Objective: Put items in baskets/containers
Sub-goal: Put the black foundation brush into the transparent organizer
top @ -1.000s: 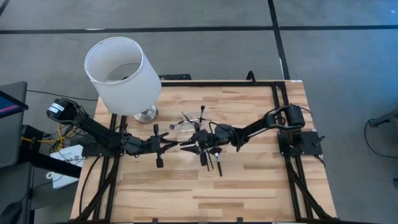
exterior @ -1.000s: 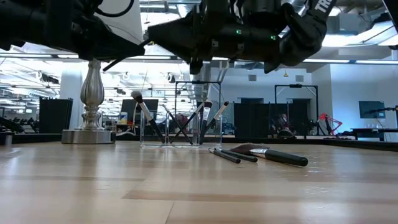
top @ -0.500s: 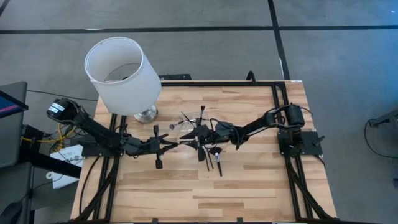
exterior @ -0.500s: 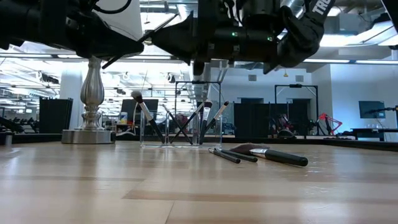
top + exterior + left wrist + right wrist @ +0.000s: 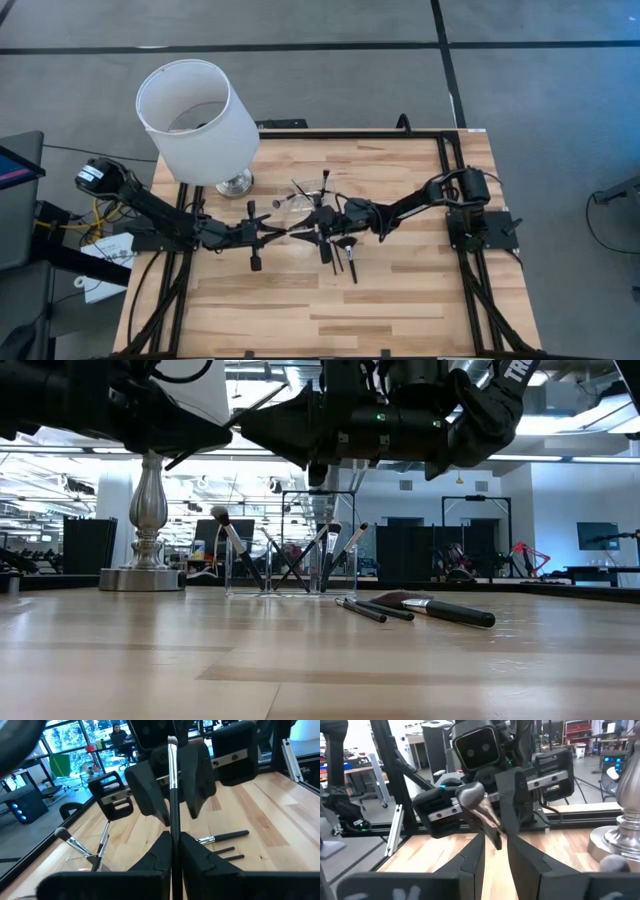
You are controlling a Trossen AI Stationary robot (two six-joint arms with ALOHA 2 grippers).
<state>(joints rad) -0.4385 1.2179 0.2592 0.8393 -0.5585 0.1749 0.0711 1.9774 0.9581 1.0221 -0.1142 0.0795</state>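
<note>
My left gripper (image 5: 283, 232) (image 5: 172, 845) is shut on a slim black makeup brush (image 5: 172, 795), held above the table's middle. The brush's silver ferrule (image 5: 172, 772) and grey bristle head (image 5: 471, 796) point toward my right gripper (image 5: 312, 229) (image 5: 496, 842). That gripper faces the left one, open, with one finger on each side of the brush and a gap showing on both sides. The clear holder (image 5: 305, 545) (image 5: 305, 205) stands just beyond them on the table, with several brushes leaning inside it. Three more brushes (image 5: 430, 607) (image 5: 340, 255) lie flat on the wood, nearer the front. My left gripper pinches the brush's black handle (image 5: 172, 832) between its two fingers. It comes in roughly level from the table's left, with the fingers lying along the brush. The brush is lifted clear of the table and sticks out beyond the fingertips, tilted slightly upward.
A big white lampshade (image 5: 195, 120) on a silver base (image 5: 148, 575) stands at the table's far left, close to my left arm. The near half of the wooden table (image 5: 330, 310) is bare. Black frame rails (image 5: 450, 170) run along the table's edges.
My right gripper has moved slightly toward the left gripper. Its fingers, parted a second ago, still stand just as far apart around the brush's far end. The left gripper has kept still, holding the brush.
</note>
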